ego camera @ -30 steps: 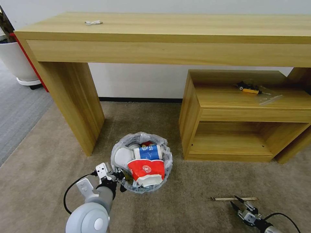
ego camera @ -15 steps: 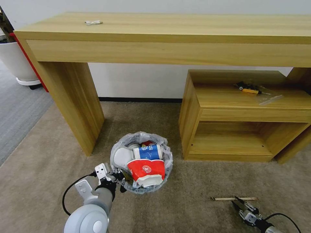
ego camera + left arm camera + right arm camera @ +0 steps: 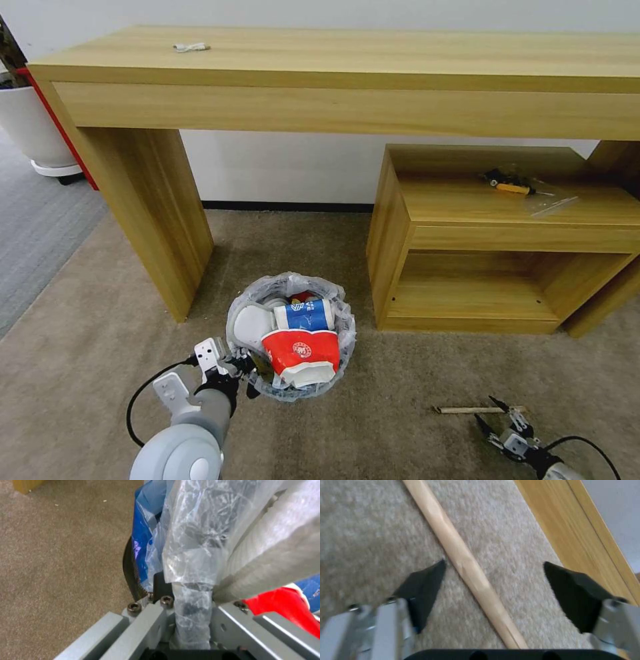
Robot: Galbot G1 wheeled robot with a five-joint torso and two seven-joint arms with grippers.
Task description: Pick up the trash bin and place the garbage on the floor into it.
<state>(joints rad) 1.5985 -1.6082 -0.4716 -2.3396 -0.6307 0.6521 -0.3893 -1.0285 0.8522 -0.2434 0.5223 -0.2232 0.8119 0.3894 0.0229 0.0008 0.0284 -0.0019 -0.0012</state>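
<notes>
Head view records the wooden stick (image 3: 477, 409) lying flat on the beige carpet (image 3: 100, 333), long axis running left to right across the robot's front, roughly parallel to the front edge of the low wooden shelf unit (image 3: 493, 240) behind it. The right gripper (image 3: 503, 417) sits at the stick's right end, fingers spread apart and holding nothing. In the right wrist view the stick (image 3: 463, 562) passes diagonally between the two dark fingertips (image 3: 423, 585), closer to one than the other, with contact not determinable; a shelf-unit edge (image 3: 573, 527) runs alongside.

The trash bin (image 3: 291, 335) stands upright on the carpet to the left of the stick, well apart from it, between the leg of the long wooden table (image 3: 333, 73) and the shelf unit. Its crinkled plastic liner holds a red paper cup (image 3: 300, 350), a blue-white paper cup (image 3: 305, 313) and a white slipper (image 3: 253, 325), piled to the rim. The left gripper (image 3: 235, 371) is at the bin's near-left rim; the left wrist view shows it clamped on the bag-covered rim (image 3: 193, 605).

Obstructions: the shelf unit stands just behind the stick. A yellow-handled tool (image 3: 510, 182) and a clear plastic bag lie on the shelf unit's top, and a small white cable (image 3: 191, 47) on the table. A white planter pot (image 3: 30, 127) stands at far left.
</notes>
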